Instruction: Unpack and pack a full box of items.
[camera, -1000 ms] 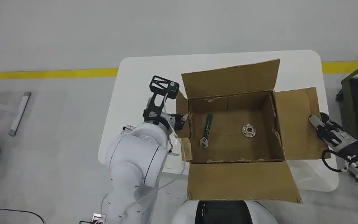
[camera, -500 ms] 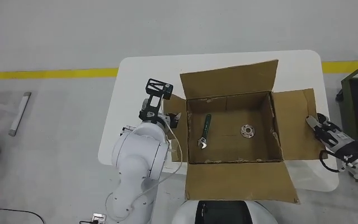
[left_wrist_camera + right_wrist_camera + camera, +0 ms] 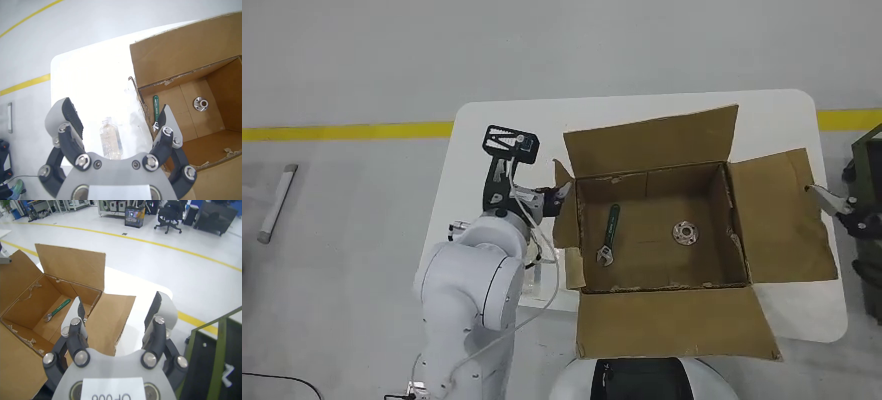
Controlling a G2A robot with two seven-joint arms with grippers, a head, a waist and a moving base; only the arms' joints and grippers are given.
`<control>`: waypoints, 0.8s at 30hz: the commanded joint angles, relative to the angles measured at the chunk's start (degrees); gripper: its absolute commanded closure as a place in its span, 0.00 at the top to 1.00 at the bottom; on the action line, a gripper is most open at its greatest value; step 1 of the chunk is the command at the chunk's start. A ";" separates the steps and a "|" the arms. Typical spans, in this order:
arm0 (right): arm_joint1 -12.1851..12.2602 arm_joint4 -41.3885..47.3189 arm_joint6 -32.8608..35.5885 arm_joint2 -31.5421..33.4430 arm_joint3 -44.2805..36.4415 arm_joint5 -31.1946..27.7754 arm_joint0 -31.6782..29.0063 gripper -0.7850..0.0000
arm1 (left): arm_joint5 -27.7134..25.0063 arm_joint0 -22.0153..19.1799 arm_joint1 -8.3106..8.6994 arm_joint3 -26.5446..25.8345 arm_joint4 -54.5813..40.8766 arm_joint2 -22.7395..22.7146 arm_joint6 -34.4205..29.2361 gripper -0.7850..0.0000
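Left claw: spread wide, holding nothing, poised above the white counter just outside the box's left wall.

Clear plastic bottle: on the counter under that claw and beside the box. Its neck points away from the claw. Whether it lies flat or stands cannot be told.

Cardboard box: open at mid-counter, all four flaps folded outward.

Wrench: flat on the left part of the box floor. Its long axis runs near to far, with the green handle toward the far wall and the metal head toward the robot. The handle carries white print.

Metal flange: a round disc with a centre hole, flat on the box floor, right of the wrench and apart from it.

Right claw: wide open and empty, at the outer edge of the box's right flap. A printed label sits on its wrist plate, partly cut off.
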 commanded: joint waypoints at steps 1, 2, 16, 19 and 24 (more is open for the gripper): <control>0.41 -0.13 0.46 -2.27 0.22 -1.78 2.43 1.00 | 0.08 -0.04 0.07 -0.27 -0.20 -0.54 0.62 1.00; 0.60 -0.25 1.02 -3.71 0.22 -2.11 3.53 1.00 | 0.28 -0.02 0.09 -0.41 -0.41 -0.78 0.94 1.00; 1.55 -12.40 9.21 -29.38 0.61 1.70 13.43 1.00 | 1.24 0.25 0.51 -1.82 -1.04 -4.01 2.42 1.00; 1.55 -12.40 9.21 -29.38 0.61 1.70 13.43 1.00 | 1.24 0.25 0.51 -1.82 -1.04 -4.01 2.42 1.00; 1.55 -12.40 9.21 -29.38 0.61 1.70 13.43 1.00 | 1.61 1.54 0.66 -1.83 0.25 -4.69 4.81 1.00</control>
